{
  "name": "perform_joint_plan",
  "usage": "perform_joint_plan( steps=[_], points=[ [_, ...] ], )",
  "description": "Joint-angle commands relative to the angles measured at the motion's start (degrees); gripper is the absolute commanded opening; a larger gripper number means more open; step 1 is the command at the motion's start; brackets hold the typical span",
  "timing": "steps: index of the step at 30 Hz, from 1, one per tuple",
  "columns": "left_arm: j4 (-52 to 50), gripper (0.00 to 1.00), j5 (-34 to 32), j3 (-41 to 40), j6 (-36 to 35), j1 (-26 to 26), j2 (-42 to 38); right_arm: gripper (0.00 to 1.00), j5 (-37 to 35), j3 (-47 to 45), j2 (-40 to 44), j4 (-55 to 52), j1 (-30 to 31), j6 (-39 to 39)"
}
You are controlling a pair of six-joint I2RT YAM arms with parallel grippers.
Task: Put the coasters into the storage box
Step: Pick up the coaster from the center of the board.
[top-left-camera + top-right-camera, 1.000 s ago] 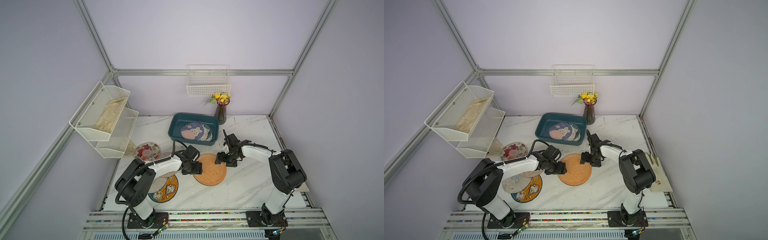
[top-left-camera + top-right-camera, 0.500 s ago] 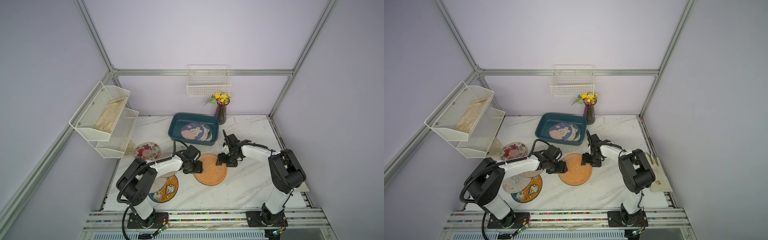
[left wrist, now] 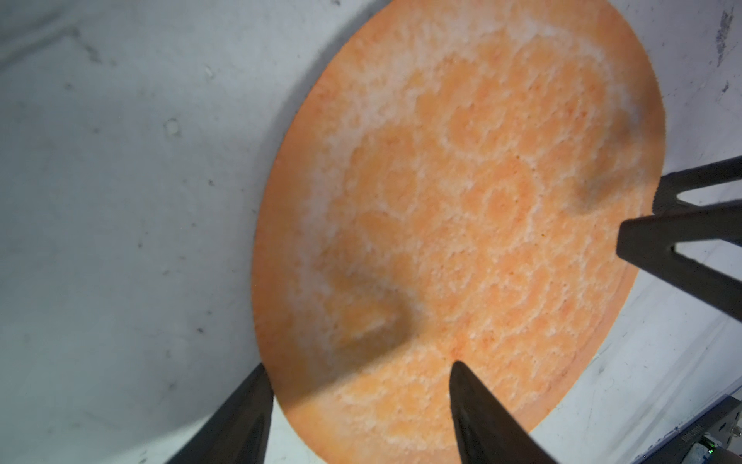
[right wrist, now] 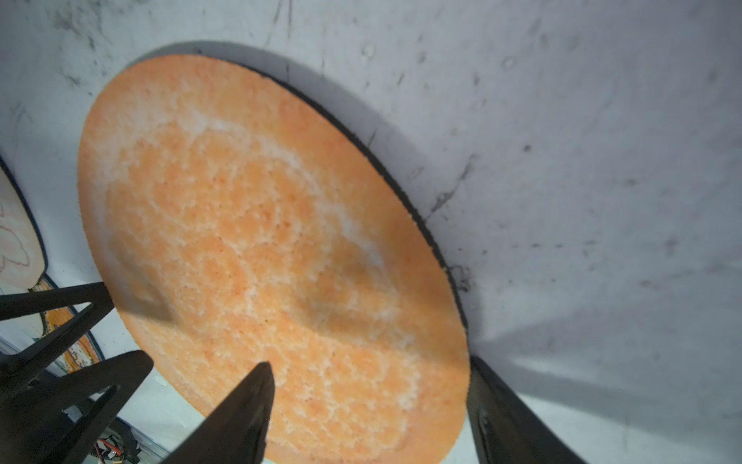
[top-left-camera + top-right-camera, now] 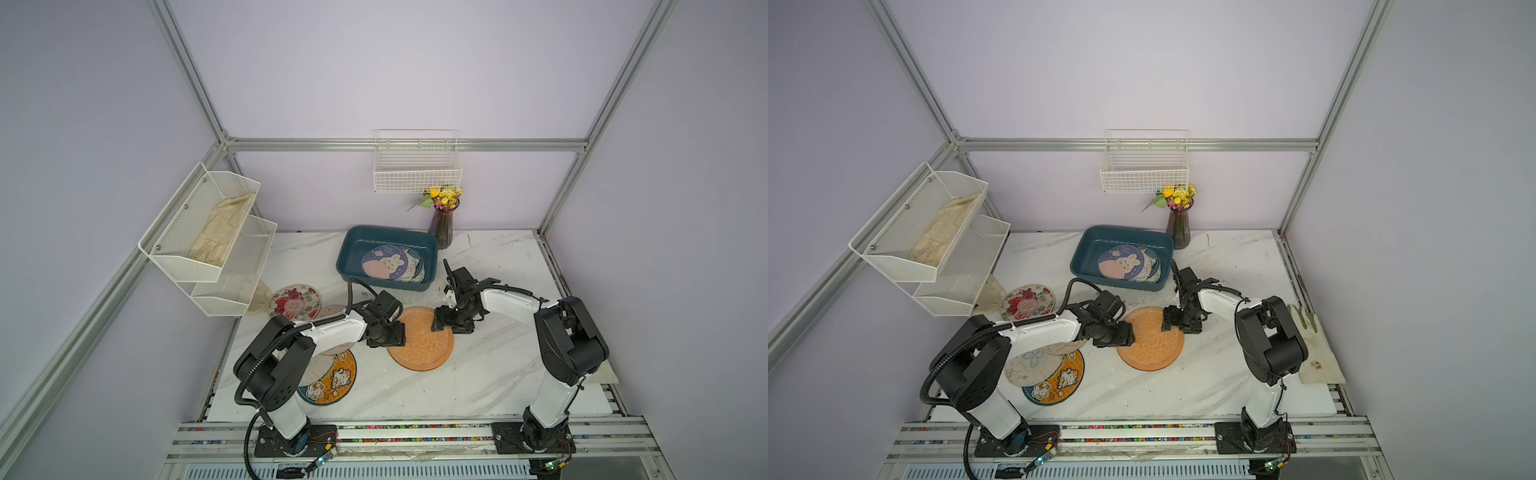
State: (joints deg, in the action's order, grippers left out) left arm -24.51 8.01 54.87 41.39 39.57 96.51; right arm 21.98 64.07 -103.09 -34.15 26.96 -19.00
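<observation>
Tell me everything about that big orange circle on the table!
The orange coaster is a thin round mat, plain orange with pale mottled blotches and a dark underside edge. It lies on the white marble table, in front of the teal storage box, not in it. The left gripper and right gripper straddle its opposite edges with open jaws; whether the fingertips touch it is unclear.

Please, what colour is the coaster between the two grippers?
The coaster is mottled orange; left wrist view.
</observation>
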Motion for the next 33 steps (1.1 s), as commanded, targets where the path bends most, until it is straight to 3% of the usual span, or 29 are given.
perform_joint_plan(
  steps=[1, 11, 15, 22, 27, 29, 33],
  points=[
    [1.1, 0.68, 2.2, 0.9, 0.5, 1.4, 3.7, 0.76, 4.5, -2.8, -5.1, 0.2, 2.2, 0.1],
    [1.2, 0.66, 2.1, 1.2, 0.8, 1.8, 4.1, 0.75, 4.9, -2.8, -6.2, 1.3, 3.1, -0.3],
    [1.2, 0.66, 2.0, 1.1, 0.9, 1.9, 3.9, 0.71, 4.8, -2.6, -6.2, 1.0, 3.0, 0.0],
    [1.3, 0.66, 1.8, 1.1, 1.1, 2.0, 3.6, 0.44, 5.5, -1.9, -6.7, 1.1, 3.0, -0.1],
    [1.1, 0.66, 1.6, 0.6, 1.6, 1.9, 1.7, 0.10, 5.1, -0.8, -5.8, 0.0, 2.9, 0.0],
    [0.9, 0.67, 1.1, 0.3, 2.0, 1.9, 0.2, 0.01, 5.4, -0.3, -4.8, -0.4, 2.6, -0.2],
    [0.0, 0.71, 0.3, -0.2, 2.4, 1.2, -3.6, 0.00, 7.5, 1.0, -2.3, -1.0, 2.0, -1.1]
  ],
)
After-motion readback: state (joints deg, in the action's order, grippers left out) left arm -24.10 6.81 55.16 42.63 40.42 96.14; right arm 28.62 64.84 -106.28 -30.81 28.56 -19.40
